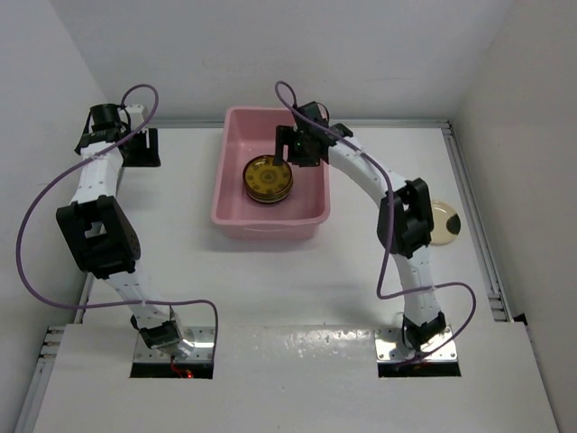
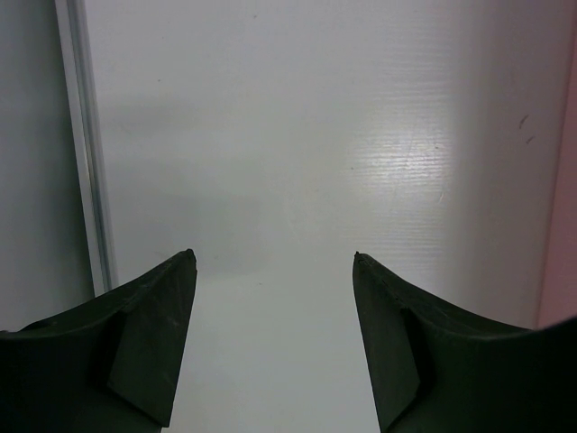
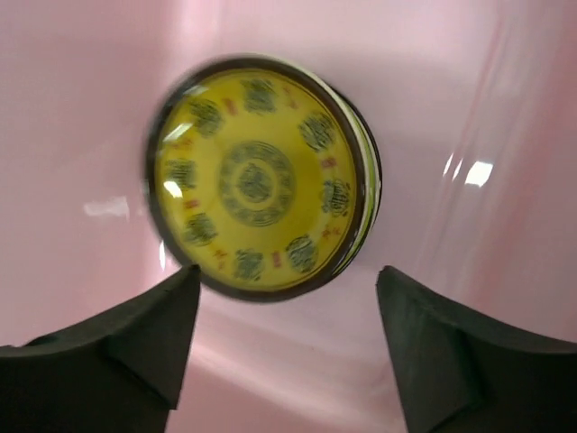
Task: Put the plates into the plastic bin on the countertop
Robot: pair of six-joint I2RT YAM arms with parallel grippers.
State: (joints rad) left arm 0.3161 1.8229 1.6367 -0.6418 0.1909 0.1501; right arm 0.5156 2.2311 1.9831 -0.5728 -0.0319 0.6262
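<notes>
On the white countertop the pink plastic bin holds a short stack of plates whose top saucer is glossy yellow, dark-rimmed, ringed with brown medallions; a cream plate with a dark patch lies outside beside the right arm. The right gripper hangs over the stack, jaws spread and empty, and the left gripper gapes empty above bare counter.

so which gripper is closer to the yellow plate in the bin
Right. The right gripper hangs open just above the yellow patterned plate, which lies in the pink bin. The left gripper is over the countertop, well left of the bin.
</notes>
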